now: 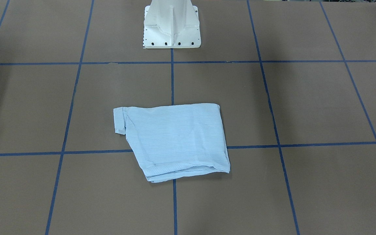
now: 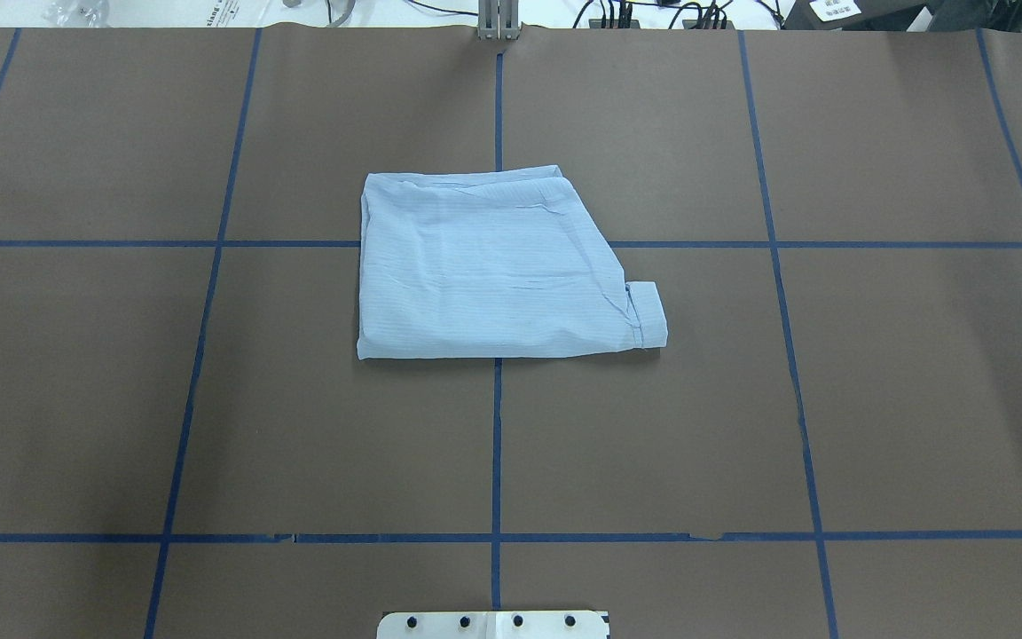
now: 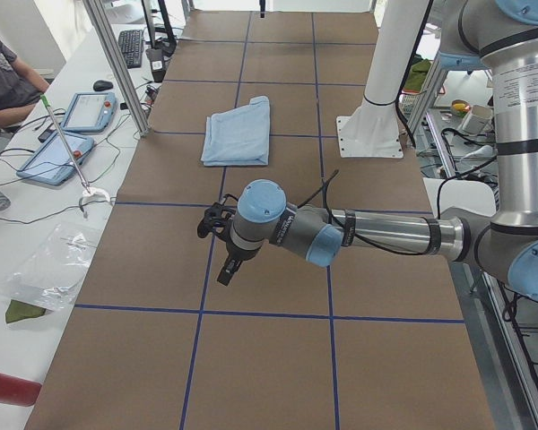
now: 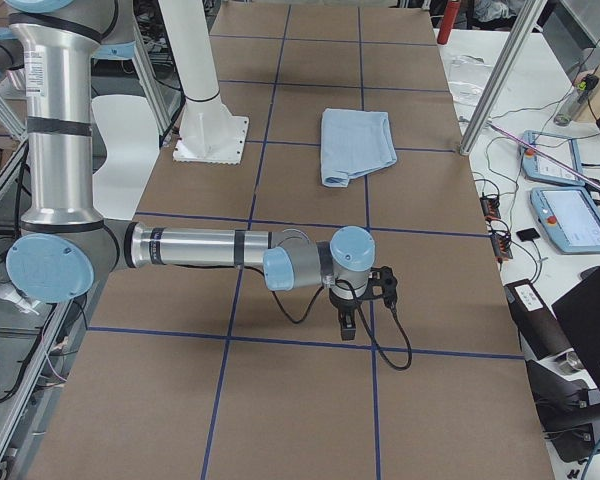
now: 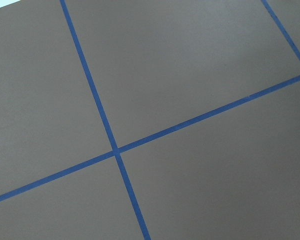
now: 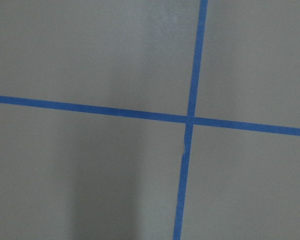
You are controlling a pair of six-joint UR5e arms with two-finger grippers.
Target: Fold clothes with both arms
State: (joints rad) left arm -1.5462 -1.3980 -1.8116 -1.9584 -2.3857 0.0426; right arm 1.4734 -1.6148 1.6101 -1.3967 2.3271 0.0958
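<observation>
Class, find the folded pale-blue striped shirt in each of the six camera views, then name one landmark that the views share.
Exterior front-facing: folded pale-blue striped shirt at centre, slightly low.
Overhead exterior: shirt just above centre.
Exterior left: shirt upper middle, left of white pedestal base.
Exterior right: shirt upper middle, right of base.
Left wrist-mounted: not in it.
Right wrist-mounted: not in it.
Shared landmark: that base, in all four exterior views.

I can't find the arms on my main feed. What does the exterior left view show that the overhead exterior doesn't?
Only exterior left: the left arm, its pincer hanging over bare table away from the shirt, and a person at the edge. Only overhead, clearly: the cuff sticking out of the fold. Both: the folded shirt on the taped table.
</observation>
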